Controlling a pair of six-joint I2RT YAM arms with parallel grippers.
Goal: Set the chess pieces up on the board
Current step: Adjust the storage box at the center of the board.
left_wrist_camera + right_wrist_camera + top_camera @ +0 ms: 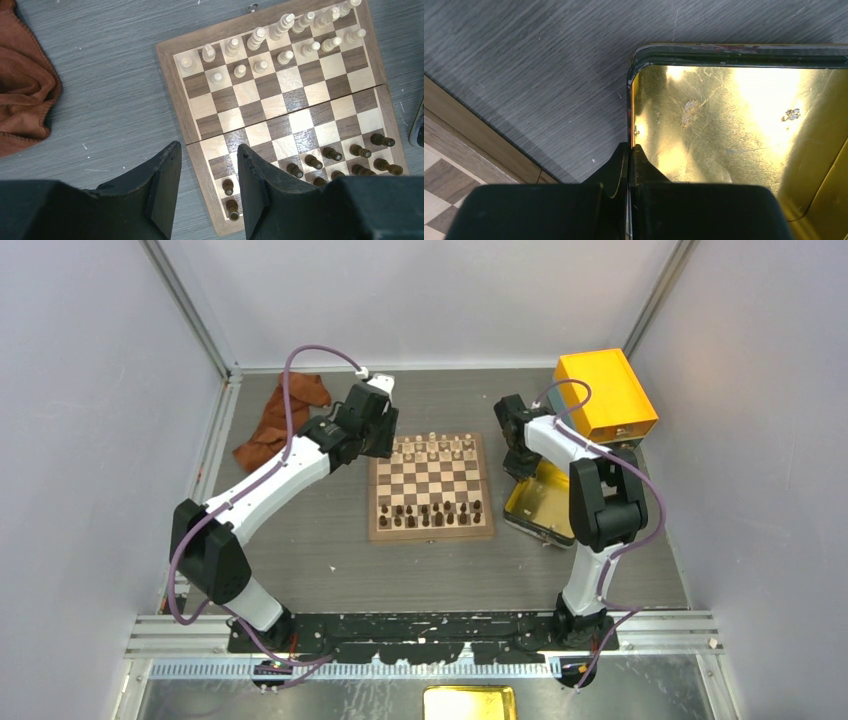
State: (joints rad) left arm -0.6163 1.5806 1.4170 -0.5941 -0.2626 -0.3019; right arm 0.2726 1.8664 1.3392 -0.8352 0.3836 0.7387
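Observation:
The board lies mid-table. Cream chess pieces fill its two far rows but for one square, and dark chessmen its two near rows. In the left wrist view the cream pieces stand upright in their rows on the board. My left gripper hangs open above the board's left edge, nothing between its fingers. My right gripper is shut at the golden tray, one finger outside its left wall and one inside, pinching that wall. No chess piece is in the tray.
A brown cloth lies at the far left, beside the left arm. An orange-yellow box stands at the far right behind the tray. The board's right edge is just left of the right gripper.

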